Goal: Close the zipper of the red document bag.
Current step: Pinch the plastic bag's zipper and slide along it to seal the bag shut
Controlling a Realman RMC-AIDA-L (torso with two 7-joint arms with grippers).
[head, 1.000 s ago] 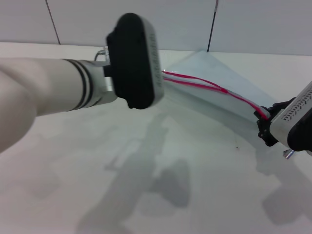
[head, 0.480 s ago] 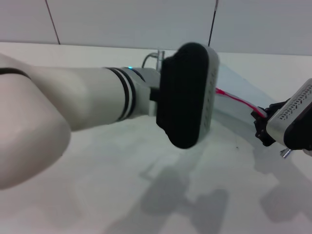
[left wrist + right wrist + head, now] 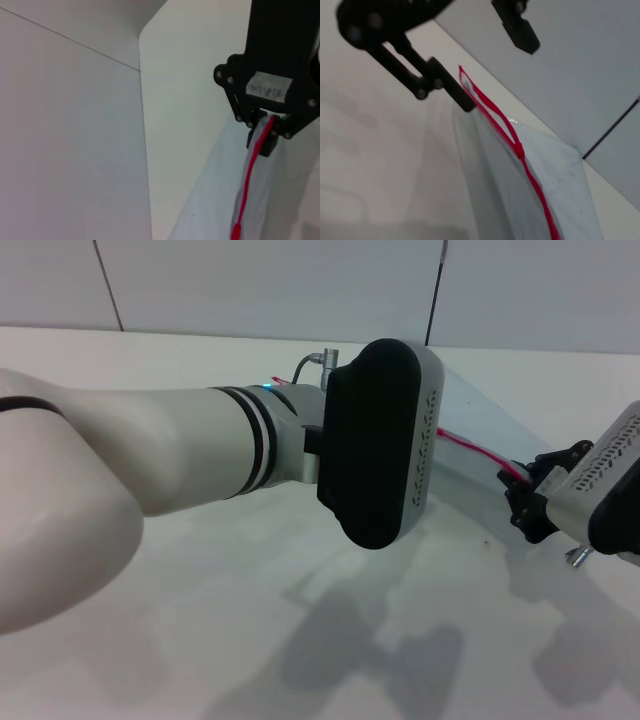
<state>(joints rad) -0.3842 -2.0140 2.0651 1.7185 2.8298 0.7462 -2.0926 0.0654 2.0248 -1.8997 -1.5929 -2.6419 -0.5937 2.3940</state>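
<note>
On the counter (image 3: 200,640), the left arm (image 3: 200,450) reaches across the foreground of the head view and hides most of the work. The right wrist view shows the left gripper (image 3: 500,76) with its fingers apart. One finger touches the open end of the zipper (image 3: 535,185) and the other stands well clear.

The red document bag (image 3: 495,200) is raised at the right gripper's end, with the zipper along one long edge. Its two red strands part at the left gripper's end and meet at a junction (image 3: 520,150). A small red slider sits there.

The right gripper (image 3: 265,135) is clamped on the opposite zipper end.

Recommended procedure:
- Use the right gripper as the anchor and keep the strip taut.
- Close the left gripper on the slider at the junction, not on the bag film.
- Draw the slider straight along the edge toward the open end. Pulling off-line is likely to buckle the bag.
</note>
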